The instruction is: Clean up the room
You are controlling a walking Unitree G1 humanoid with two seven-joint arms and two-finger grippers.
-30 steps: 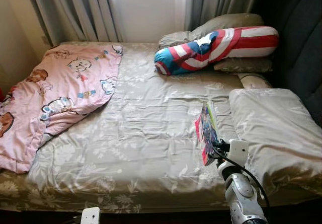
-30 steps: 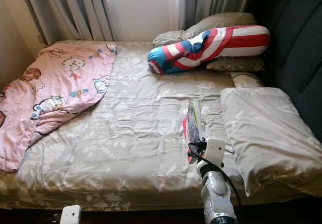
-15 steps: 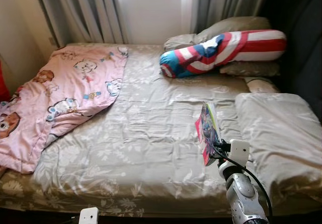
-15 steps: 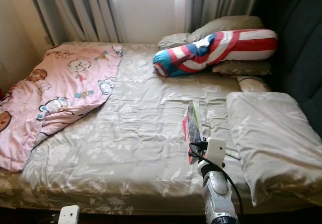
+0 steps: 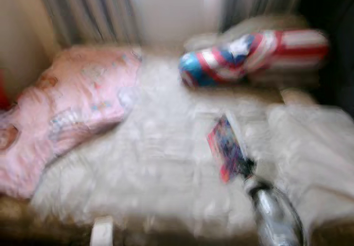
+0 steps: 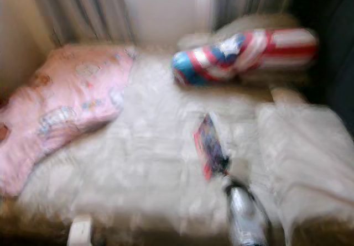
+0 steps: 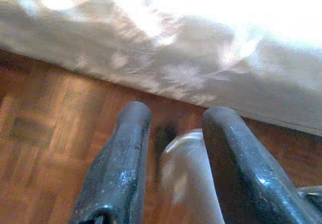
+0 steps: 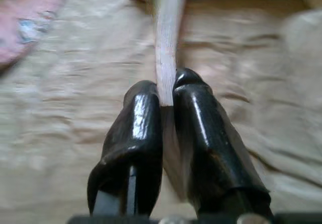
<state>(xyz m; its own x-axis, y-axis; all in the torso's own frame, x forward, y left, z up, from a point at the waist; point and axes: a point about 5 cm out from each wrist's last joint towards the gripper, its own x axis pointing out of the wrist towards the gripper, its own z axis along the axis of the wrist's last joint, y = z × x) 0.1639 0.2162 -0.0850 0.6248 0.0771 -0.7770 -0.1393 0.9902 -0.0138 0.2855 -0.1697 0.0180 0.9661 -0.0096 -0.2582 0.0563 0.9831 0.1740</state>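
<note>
A thin colourful book (image 5: 225,146) is held above the grey floral bed (image 5: 155,168), right of its middle. My right gripper (image 5: 243,167) is shut on the book's lower edge. In the right wrist view the two black fingers (image 8: 136,128) pinch the pale page edge of the book (image 8: 168,27). My left gripper (image 7: 176,116) hangs low by the bed's front side over the wooden floor (image 7: 45,128). Its fingers stand apart and grip nothing. Both head views are blurred.
A pink cartoon blanket (image 5: 72,102) lies crumpled over the bed's left part. A red, white and blue striped bolster (image 5: 254,55) rests at the far right on grey pillows. A large grey pillow (image 5: 315,141) lies right of the book. Curtains hang behind.
The whole picture has shifted and gone blurred, so the camera is moving. The book in my right gripper now leans left and shows more of its cover.
</note>
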